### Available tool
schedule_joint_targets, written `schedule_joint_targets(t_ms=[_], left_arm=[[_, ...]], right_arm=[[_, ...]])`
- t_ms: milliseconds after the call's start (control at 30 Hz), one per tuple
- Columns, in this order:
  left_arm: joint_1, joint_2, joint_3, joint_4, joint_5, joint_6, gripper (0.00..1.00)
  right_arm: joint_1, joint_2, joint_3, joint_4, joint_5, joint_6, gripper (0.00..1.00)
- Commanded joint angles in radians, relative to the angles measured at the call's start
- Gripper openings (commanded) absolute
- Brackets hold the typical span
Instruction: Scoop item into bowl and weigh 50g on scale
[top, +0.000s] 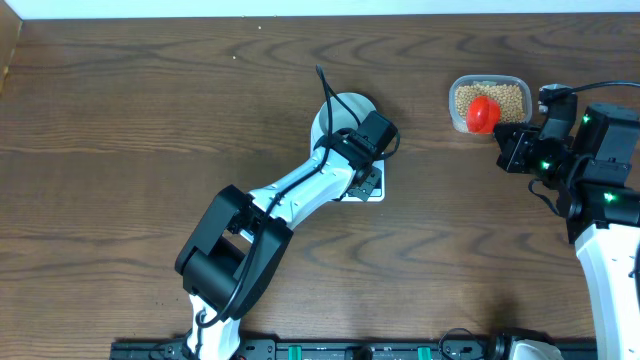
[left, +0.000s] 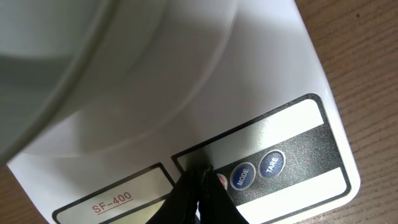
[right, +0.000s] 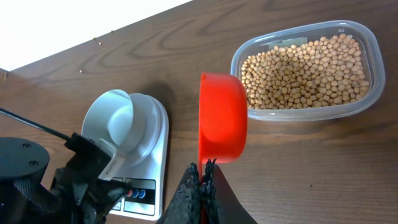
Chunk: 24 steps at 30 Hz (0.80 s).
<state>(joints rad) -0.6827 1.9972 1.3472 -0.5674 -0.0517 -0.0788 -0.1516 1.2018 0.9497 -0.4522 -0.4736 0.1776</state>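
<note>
Touches closed left gripper to a button on scale, clamps scoop in right gripper, with beans just past it, away from scale.

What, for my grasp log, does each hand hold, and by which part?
Right hand grips the red scoop at its lower edge; handle hidden. Left hand holds nothing, shut fingertips touching the scale.

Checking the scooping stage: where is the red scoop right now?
The red scoop sits at the table's right rear in the overhead view, at the edge of the clear tub of beans, held by the right gripper.
</note>
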Motion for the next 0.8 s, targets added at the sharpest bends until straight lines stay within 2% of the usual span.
schedule_joint_targets(t_ms=[0,767], left_arm=[[0.002,0.023,-0.032,-0.005,0.018,-0.018,0.07],[0.004,0.026,-0.086,0.042,0.051,-0.055,0.07]], right_arm=[[-0.011,-0.012,0.015,-0.001,0.005,-0.011,0.01],[-0.011,-0.012,0.015,-0.016,0.005,-0.019,0.01]])
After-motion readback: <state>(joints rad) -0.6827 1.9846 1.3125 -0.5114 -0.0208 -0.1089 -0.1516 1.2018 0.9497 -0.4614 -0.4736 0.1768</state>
